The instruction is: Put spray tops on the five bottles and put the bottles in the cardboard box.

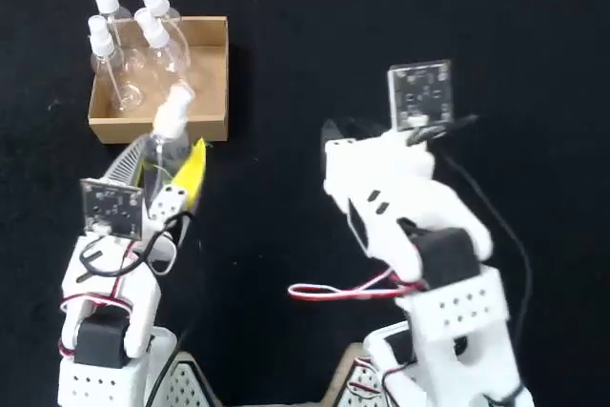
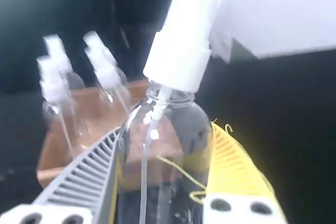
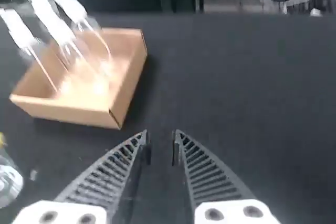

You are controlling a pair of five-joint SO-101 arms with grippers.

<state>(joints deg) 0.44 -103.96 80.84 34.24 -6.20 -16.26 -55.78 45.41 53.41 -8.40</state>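
At the far left of the black counter (image 1: 381, 26) stands the cardboard box (image 1: 124, 126), holding four clear bottles (image 1: 143, 40), each upright or nearly so with a white spray top fitted. Just in front of the box's near wall, the left end effector (image 1: 170, 154) is clamped on the fifth bottle (image 1: 167, 145), its grey finger on one side of the body and its yellow finger on the other. The left wrist view confirms the grasp on the clear body. This bottle carries its own white spray top (image 2: 181, 35), seated on the neck but leaning off the bottle's axis; whether it is fully pressed home cannot be determined. The bottle is off the counter and tilted toward the box, not yet over its rim. Further right, well apart from the box, the right end effector (image 3: 160, 136) points toward the box with its fingers slightly apart, a narrow gap between them and nothing held. Assessment: capping appears finished or nearly so, and the step in hand is loading the last bottle. The next move calls for carrying it over the near wall into the free space at the box's front right, clear of the four standing bottles, before release. The chief risk is knocking a neighbour over.
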